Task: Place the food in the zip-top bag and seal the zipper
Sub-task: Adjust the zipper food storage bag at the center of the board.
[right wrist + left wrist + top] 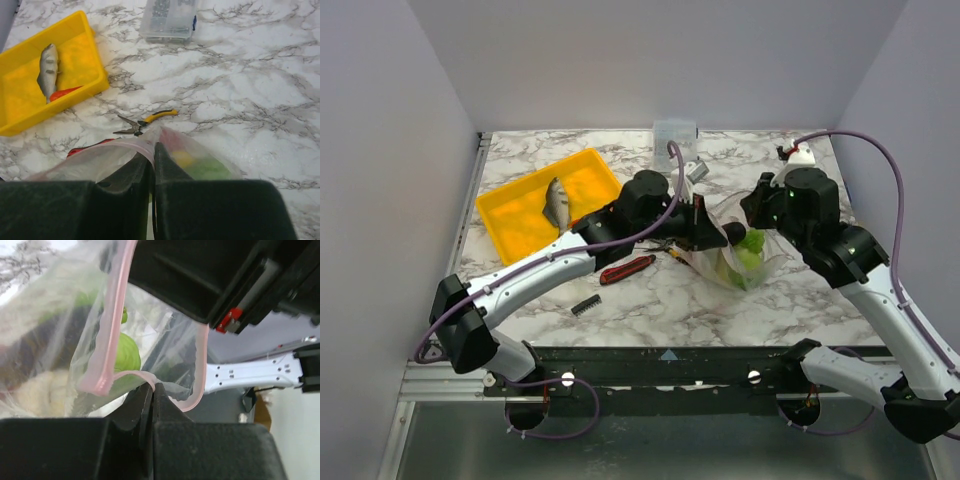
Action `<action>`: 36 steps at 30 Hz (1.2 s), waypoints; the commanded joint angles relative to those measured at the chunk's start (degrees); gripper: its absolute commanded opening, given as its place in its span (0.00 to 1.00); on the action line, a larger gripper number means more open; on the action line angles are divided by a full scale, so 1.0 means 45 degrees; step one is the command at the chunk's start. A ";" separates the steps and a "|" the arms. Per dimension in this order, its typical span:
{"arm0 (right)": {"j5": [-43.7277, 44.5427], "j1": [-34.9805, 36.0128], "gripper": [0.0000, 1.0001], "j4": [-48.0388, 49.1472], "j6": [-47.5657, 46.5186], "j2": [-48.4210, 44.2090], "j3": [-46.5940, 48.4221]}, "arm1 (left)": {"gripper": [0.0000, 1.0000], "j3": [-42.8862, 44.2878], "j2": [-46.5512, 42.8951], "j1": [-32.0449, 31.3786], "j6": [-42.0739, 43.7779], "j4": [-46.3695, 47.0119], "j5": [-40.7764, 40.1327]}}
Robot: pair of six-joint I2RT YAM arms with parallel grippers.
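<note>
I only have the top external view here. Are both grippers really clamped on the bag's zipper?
Observer: The left wrist view shows the left gripper shut on the pinkish zipper.
Operator: And the right?
Observer: The right wrist view shows the right gripper shut on it too.
Operator: Anything in the tray besides the fish?
Observer: Yes, a red-orange piece lies beside the fish.

Marble table [650, 300], yellow tray [512, 228], clear box [674, 133], pliers [145, 120], red-handled knife [626, 268]
</note>
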 commanded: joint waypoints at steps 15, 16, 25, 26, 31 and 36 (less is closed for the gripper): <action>-0.2960 0.0090 0.86 0.3757 -0.0641 -0.2683 -0.2163 | 0.00 -0.0482 0.0708 0.2931 -0.6696 0.6118 0.3440; -0.3039 0.0096 0.87 0.3389 -0.0693 -0.2686 -0.2018 | 0.00 -0.0536 0.0640 0.3012 -0.6662 0.6176 0.3436; -0.3305 0.0097 0.91 -0.1075 -0.2706 -0.2114 0.0220 | 0.00 -0.0940 0.0264 0.3556 -0.6200 0.6118 0.4251; -0.3054 0.0094 0.91 -0.1367 -0.3040 -0.2137 0.0452 | 0.00 -0.1074 0.0209 0.3547 -0.6231 0.6261 0.4318; -0.0090 0.0101 0.89 -0.1564 -0.2803 -0.2328 0.0319 | 0.00 -0.2163 -0.0374 0.3557 -0.6824 0.7253 0.4464; -0.0374 0.0102 0.88 0.0835 -0.1011 -0.3657 -0.1806 | 0.00 -0.3178 -0.1566 0.3206 -0.6906 0.7546 0.3559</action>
